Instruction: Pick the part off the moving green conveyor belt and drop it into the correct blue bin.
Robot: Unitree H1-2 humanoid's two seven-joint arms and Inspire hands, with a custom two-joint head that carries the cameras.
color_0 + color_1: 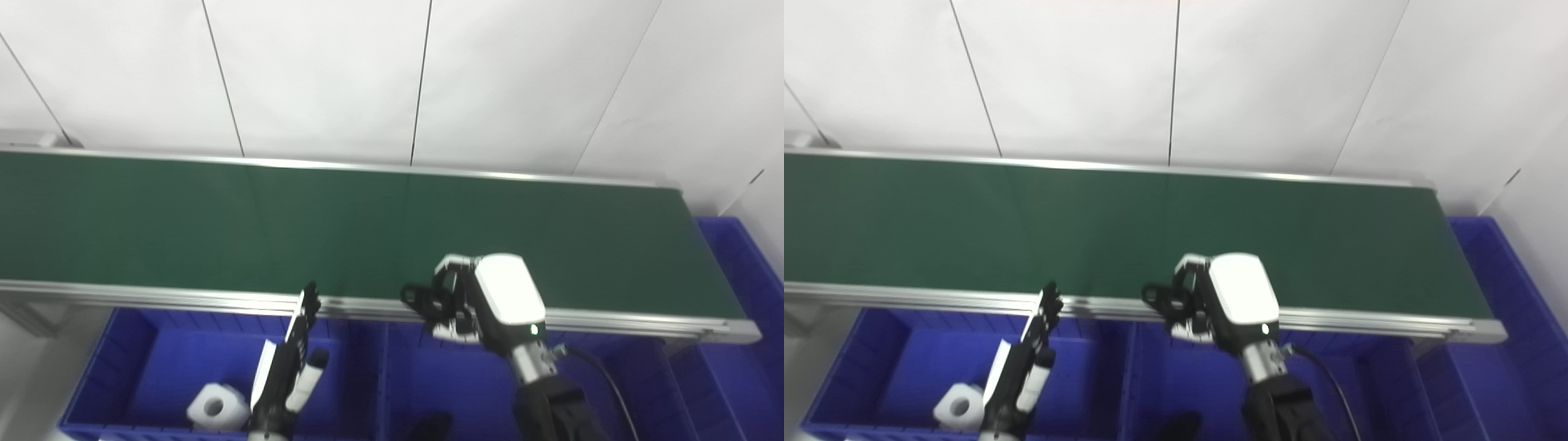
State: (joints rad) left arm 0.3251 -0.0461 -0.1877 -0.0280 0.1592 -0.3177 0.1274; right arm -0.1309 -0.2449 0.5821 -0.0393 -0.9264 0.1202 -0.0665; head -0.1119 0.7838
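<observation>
Bins in bright blue are sitting in a row under the near edge of the green conveyor belt (pixel 367 226). The left bin (pixel 147 361) is holding one white part (pixel 214 407), a chunky piece with a round hole in it, lying near the middle of the bin's front edge. The middle bin (pixel 416 373) is showing something dark (pixel 429 425) at its front edge, too cut off to tell what it is. Another blue bin (pixel 744 275) is sitting past the right end of the belt, and I cannot see what is lying inside it.

The belt is running across the room from left to right, with a shiny metal rail (pixel 153 297) along its near edge. A white wall (pixel 392 73) is standing behind it.

The left hand (pixel 288 367) is hanging over the right side of the left bin, with its fingers (pixel 306 309) stretched out straight and pointing up toward the belt's near rail. It is holding nothing.

The right hand (pixel 471 300) is sitting over the belt's near rail, above the back of the middle bin. Its fingers are curling inward, and something small and white is peeking out under them. I cannot tell if that is a part it is gripping or just a piece of the hand itself.
</observation>
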